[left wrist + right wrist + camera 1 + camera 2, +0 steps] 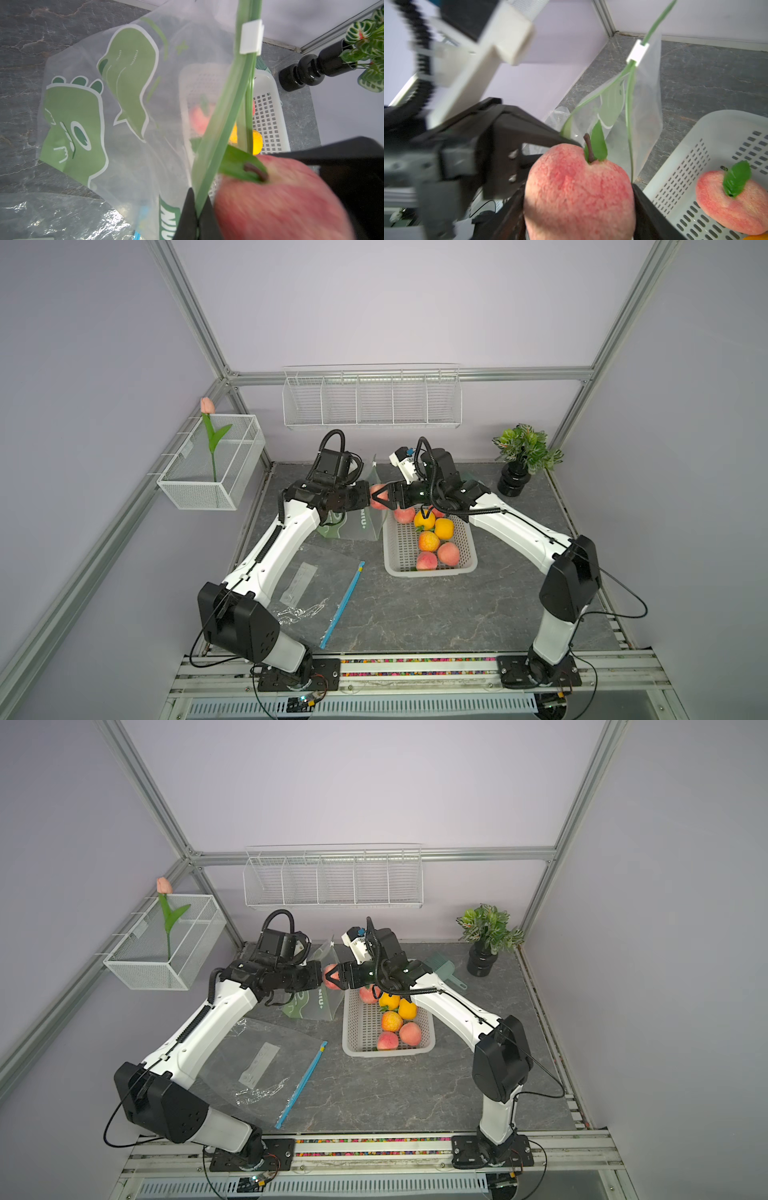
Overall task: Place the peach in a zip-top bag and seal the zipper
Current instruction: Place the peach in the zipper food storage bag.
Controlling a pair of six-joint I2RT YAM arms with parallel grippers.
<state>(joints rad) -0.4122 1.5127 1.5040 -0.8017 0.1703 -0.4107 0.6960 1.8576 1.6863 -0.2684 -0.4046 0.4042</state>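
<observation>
The peach (377, 498) is gripped in the widely spread right pincer (579, 199) at the centre of both top views, just at the gaping mouth of the zip-top bag (128, 104), whose green rim is pinched by the fully closed left pincer (197, 209). Insertion is judged not yet done; release and sealing with the white slider (251, 38) remain.

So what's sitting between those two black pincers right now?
A peach, gripped by the right pincer, and the green zipper rim of the dinosaur-print bag, pinched by the left pincer. The left wrist view shows both.
</observation>
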